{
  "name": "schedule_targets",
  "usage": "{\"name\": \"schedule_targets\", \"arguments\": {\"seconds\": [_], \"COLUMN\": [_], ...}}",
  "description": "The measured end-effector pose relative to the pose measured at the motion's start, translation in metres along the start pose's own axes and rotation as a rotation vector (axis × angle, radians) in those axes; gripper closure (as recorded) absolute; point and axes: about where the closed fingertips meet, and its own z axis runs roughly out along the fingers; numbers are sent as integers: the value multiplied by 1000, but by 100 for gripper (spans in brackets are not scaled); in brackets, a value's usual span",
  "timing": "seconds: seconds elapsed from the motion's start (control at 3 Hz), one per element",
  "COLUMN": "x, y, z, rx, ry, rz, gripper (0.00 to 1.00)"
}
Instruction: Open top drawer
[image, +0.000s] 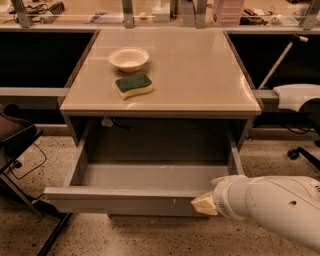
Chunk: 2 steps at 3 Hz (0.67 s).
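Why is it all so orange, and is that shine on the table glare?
Camera view: warm amber light tints everything; yes, glare streaks the right edge of the tabletop; the recess above the open top drawer is shadowed; the gripper, at the drawer front's right end, is brightly lit.
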Motion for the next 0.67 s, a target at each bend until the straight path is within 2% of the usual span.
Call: {"name": "schedule_targets", "arguments": {"seconds": [0.33, 0.67], "x": [0, 0], "y": [0, 0], "z": [0, 0], "rx": [0, 0], "ry": [0, 0], "rz": [0, 0], "gripper": [0, 0]}}
